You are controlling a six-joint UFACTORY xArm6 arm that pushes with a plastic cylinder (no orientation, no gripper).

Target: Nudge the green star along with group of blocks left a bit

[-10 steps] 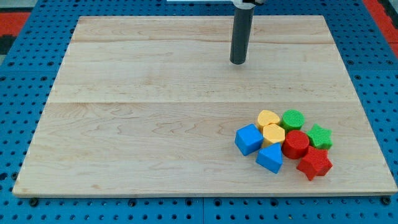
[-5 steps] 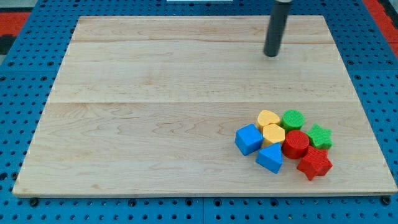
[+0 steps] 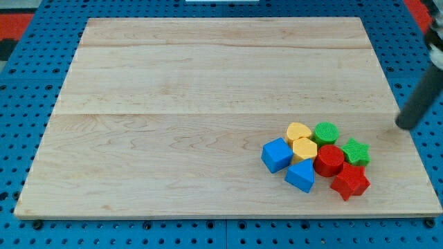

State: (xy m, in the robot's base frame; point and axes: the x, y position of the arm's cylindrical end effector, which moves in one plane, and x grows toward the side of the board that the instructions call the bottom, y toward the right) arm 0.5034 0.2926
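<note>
The green star (image 3: 356, 151) lies at the right edge of a tight cluster on the wooden board (image 3: 173, 104), near the view's lower right. Touching it are a red cylinder (image 3: 329, 160) to its left, a red star (image 3: 350, 182) below it and a green cylinder (image 3: 325, 133) up-left. Further left sit two yellow blocks (image 3: 299, 131) (image 3: 304, 149), a blue cube (image 3: 277, 155) and a blue triangular block (image 3: 300, 176). My tip (image 3: 403, 125) is at the board's right edge, to the right of and slightly above the green star, apart from it.
The board rests on a blue pegboard surface (image 3: 28, 90). The board's right edge runs just beside my tip. A red area shows at the view's top left corner (image 3: 14, 17).
The rod has moved from the board's top middle to the right and down, reaching the right edge beside the cluster. The blocks have not moved.
</note>
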